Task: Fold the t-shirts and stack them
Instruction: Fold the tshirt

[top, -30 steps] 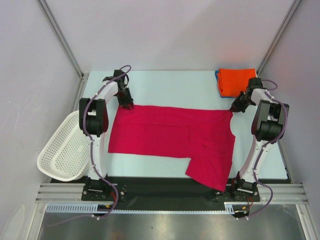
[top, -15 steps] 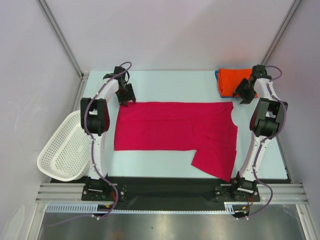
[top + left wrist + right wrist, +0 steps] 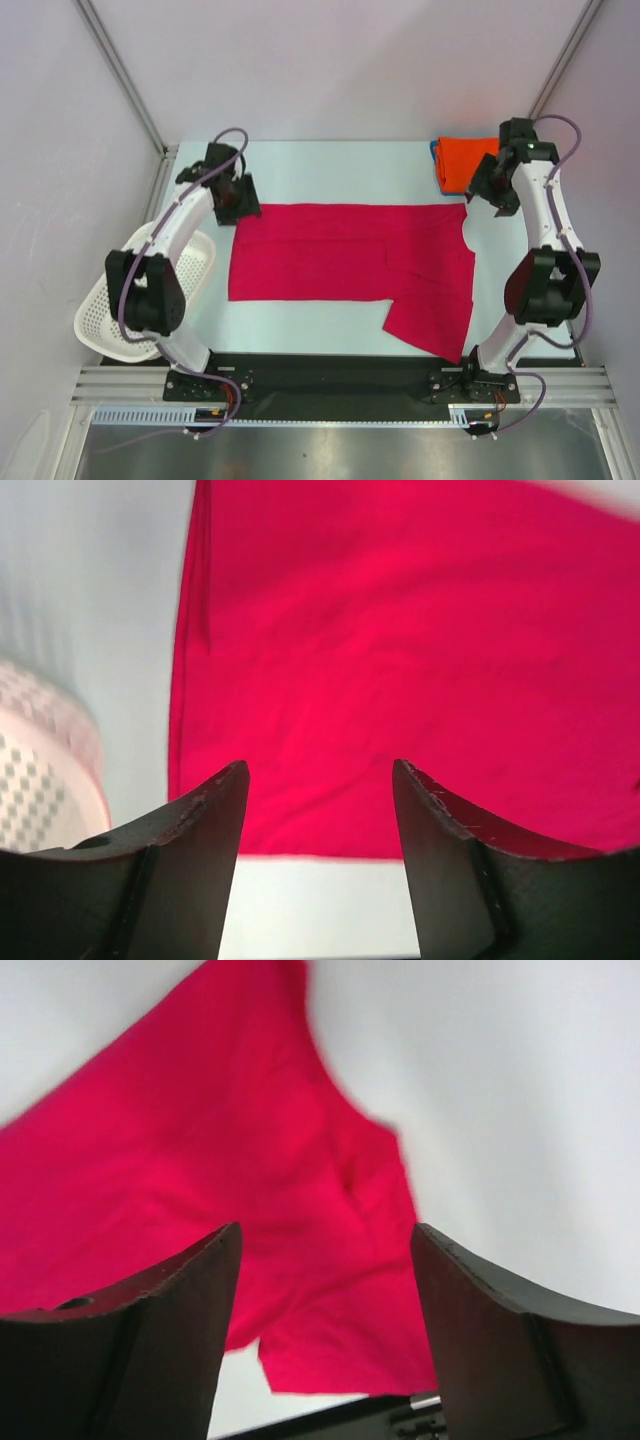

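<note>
A crimson t-shirt (image 3: 350,255) lies spread flat across the middle of the table, one sleeve (image 3: 432,318) reaching toward the near edge. It also fills the left wrist view (image 3: 400,660) and the right wrist view (image 3: 210,1180). A folded orange t-shirt (image 3: 462,158) sits at the back right on a blue one whose edge (image 3: 437,160) just shows. My left gripper (image 3: 240,203) hangs open above the shirt's back-left corner, holding nothing. Over the back-right corner my right gripper (image 3: 493,188) is open and empty too.
A white perforated basket (image 3: 140,300) sits on the table's left side, partly under the left arm; its rim (image 3: 40,770) shows in the left wrist view. The black rail (image 3: 330,375) runs along the near edge.
Both grippers have opened, let go of the crimson shirt's back corners and lifted away. The shirt has settled flat, its back edge straighter.
</note>
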`<state>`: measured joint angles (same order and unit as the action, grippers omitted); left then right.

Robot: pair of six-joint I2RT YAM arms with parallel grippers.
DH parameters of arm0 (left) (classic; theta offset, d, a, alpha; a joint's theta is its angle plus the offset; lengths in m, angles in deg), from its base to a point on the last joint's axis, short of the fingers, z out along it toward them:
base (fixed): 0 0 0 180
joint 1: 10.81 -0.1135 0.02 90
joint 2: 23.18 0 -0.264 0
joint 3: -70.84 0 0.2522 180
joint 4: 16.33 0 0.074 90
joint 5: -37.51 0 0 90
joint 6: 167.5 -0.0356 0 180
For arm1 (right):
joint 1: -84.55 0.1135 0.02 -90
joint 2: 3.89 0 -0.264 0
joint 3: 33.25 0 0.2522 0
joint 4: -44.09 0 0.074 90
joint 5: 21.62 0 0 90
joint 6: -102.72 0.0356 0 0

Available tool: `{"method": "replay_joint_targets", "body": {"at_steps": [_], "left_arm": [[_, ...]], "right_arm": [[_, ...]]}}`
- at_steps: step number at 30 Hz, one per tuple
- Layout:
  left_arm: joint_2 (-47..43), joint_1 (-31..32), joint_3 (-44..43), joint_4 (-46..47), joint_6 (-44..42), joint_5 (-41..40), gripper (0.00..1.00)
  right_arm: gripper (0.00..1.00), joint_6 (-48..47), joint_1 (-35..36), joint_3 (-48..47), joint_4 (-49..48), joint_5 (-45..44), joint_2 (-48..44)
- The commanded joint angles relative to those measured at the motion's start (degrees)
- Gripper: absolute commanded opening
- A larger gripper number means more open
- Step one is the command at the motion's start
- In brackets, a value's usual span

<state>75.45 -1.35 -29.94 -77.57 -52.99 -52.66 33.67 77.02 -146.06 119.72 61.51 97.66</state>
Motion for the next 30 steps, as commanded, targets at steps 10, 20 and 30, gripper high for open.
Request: {"method": "replay_joint_targets", "body": {"at_steps": [10, 20, 30], "left_arm": [[-21.28, 6.63, 35.24, 6.87, 7.64, -8.44, 0.59], [-22.78, 6.63, 42.99, 5.38, 13.01, -16.88, 0.56], [-16.19, 6.02, 44.40, 12.76, 13.46, -17.42, 0.52]], "right_arm": [[0.61, 4.55, 13.94, 25.56, 1.85, 12.49, -23.85], [0.59, 3.57, 15.62, 28.90, 4.75, 17.94, -34.58], [0.53, 10.23, 15.70, 33.74, 7.48, 17.17, -39.07]]}}
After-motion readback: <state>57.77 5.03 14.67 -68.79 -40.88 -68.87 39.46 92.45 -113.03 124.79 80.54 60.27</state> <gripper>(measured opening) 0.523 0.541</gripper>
